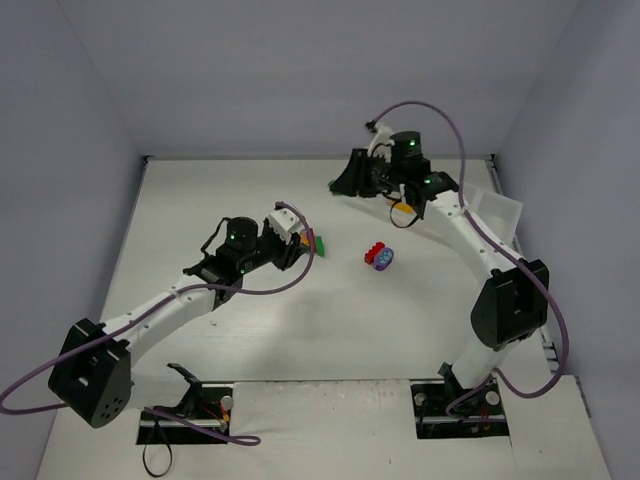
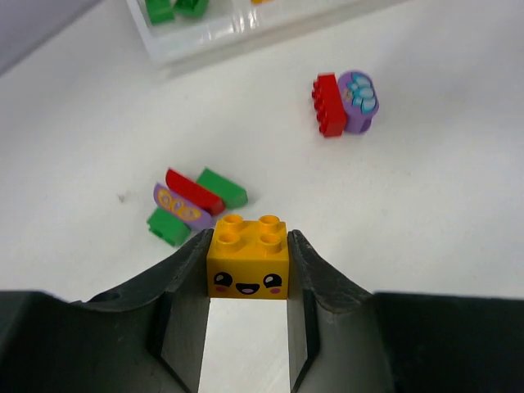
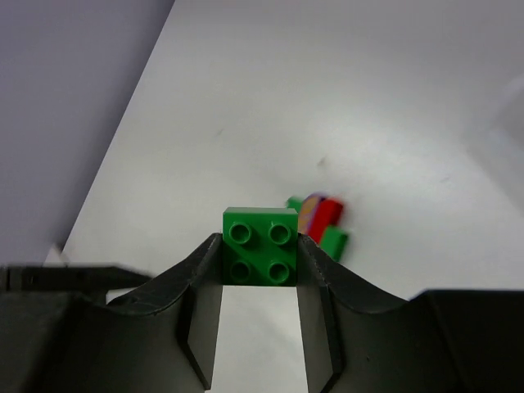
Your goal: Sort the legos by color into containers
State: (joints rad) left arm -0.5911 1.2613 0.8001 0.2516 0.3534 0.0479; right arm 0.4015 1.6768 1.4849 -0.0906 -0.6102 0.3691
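Top view: the left arm point(image 1: 180, 295) and the right arm point(image 1: 470, 235) both reach over the bench point(image 1: 300, 330), the left gripper well left of the tray point(image 1: 497, 208), the right one by the tray's left end.

Left wrist: the left jaws pinch a yellow smiley brick point(image 2: 248, 260) squarely. It is probably best carried level to the compartment beside the tray's green bricks point(image 2: 172, 8).

Right wrist: the right jaws pinch a green brick point(image 3: 260, 255), with the tray's edge blurred at the right of the view. I would swing round to the tray before releasing.

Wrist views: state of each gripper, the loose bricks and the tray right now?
left gripper: shut on yellow smiley-face plastic brick
right gripper: shut on green four-stud plastic brick
red plastic brick: on the white table, touching rounded purple piece
heap of green, red and purple pieces: loose on the table, touching one another
translucent white plastic tray: one compartment holds green bricks
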